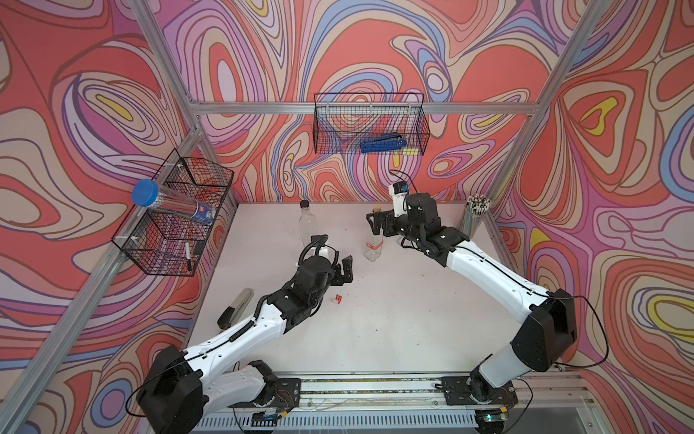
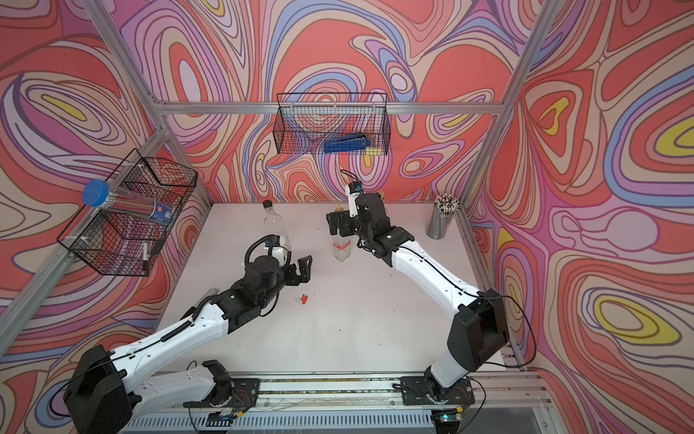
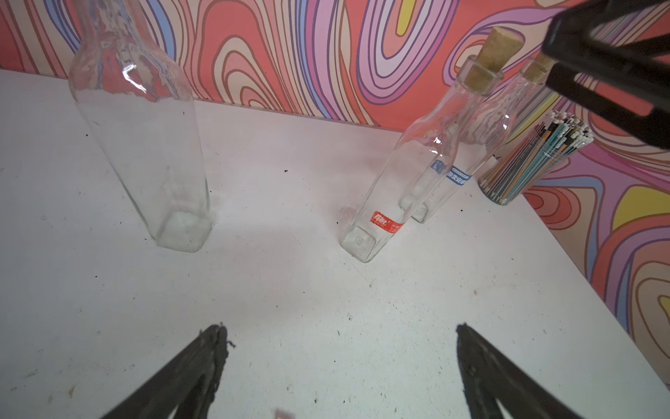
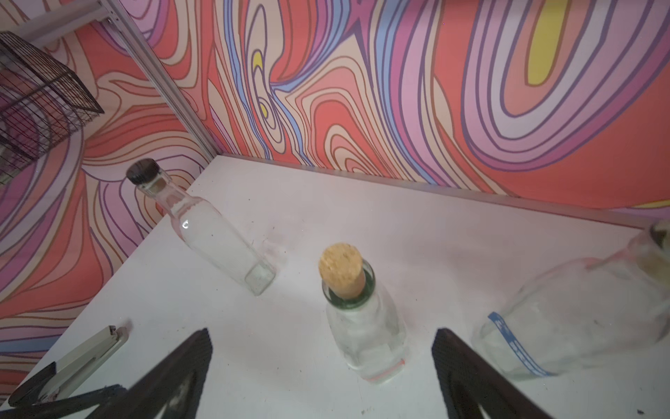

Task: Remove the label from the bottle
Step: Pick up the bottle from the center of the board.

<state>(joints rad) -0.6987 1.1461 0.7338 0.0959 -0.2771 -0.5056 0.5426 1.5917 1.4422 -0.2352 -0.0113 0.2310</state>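
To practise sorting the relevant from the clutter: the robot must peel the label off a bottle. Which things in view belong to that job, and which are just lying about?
Job: corked bottle, its red label, right pincer open near it, left pincer open, further off.

Lying about: black-capped bottle, blue-labelled bottle, stapler, pencil cup, wire baskets.
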